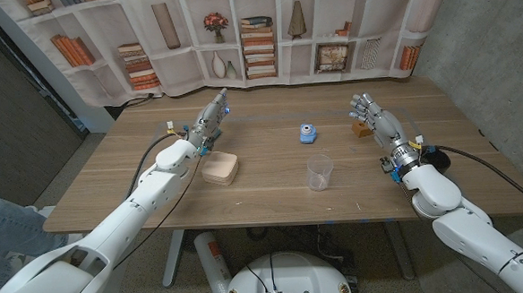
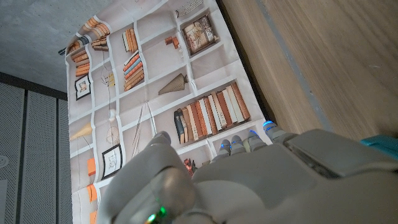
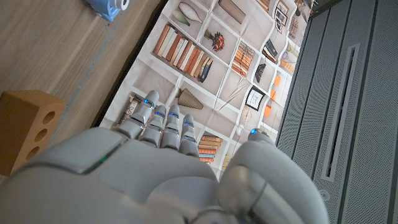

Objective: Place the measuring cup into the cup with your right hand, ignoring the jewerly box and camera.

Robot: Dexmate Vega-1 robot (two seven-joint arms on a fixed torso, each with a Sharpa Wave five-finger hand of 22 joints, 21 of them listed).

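Overhead, wooden table (image 1: 274,209) before bookshelf backdrop (image 1: 264,30)

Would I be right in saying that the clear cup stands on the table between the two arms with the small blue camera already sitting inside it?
Not quite. The clear cup does stand on the table between the two arms, but it holds nothing. The head view shows the small blue camera on the table farther back, apart from the cup.

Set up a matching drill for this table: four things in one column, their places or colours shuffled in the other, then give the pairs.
1. clear cup
2. small blue camera
3. brown block
4. beige box

A. just beside the right robot hand
B. next to the left arm
C. near the table's front edge, at its middle
D. mid-table, behind the cup

Pairs: 1-C, 2-D, 3-A, 4-B
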